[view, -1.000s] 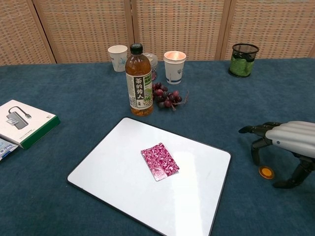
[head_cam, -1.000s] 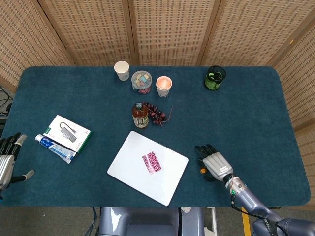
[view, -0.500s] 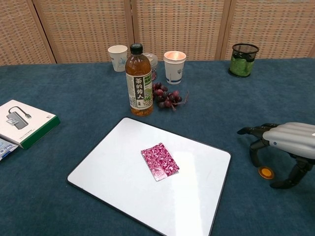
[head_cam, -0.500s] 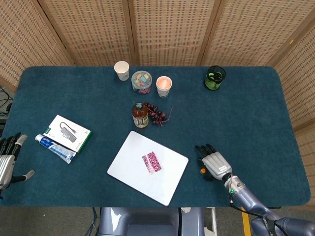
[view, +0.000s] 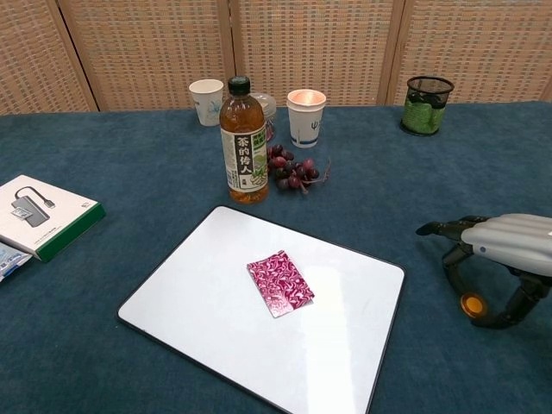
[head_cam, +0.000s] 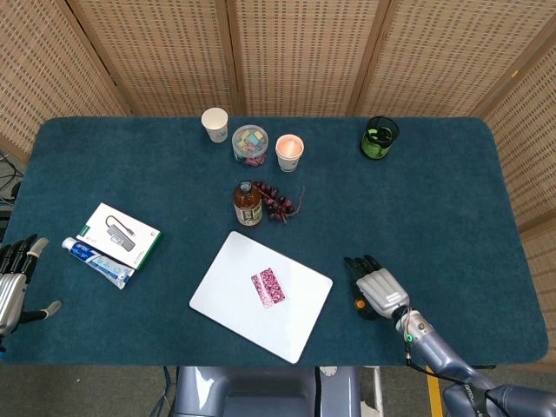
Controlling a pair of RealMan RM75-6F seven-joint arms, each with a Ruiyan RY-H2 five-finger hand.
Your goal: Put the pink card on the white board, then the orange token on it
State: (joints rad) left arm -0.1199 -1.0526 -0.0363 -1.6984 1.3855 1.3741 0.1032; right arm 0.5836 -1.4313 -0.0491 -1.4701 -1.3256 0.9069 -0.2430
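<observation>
The white board (head_cam: pixel 228 287) (view: pixel 200 297) lies at the front middle of the table, and the pink card (head_cam: pixel 271 287) (view: pixel 279 284) lies flat on it near its centre. To the right of the board, the orange token (head_cam: pixel 358 303) (view: pixel 472 304) sits on the cloth. My right hand (head_cam: pixel 378 289) (view: pixel 509 248) is over it, thumb and a finger closed around the token and pinching it at table level. My left hand (head_cam: pixel 10 285) hangs above the table at the far left edge, fingers apart and holding nothing.
A tea bottle (view: pixel 242 142) and grapes (view: pixel 291 169) stand behind the board. Two paper cups (view: pixel 305 116), a jar (head_cam: pixel 250 143) and a green mesh cup (view: pixel 426 105) line the back. A boxed adapter (view: pixel 36 215) and a toothpaste tube (head_cam: pixel 97 263) lie at the left.
The right hand's thumb and finger have closed in around the orange token. The card, the board and the left hand have not moved.
</observation>
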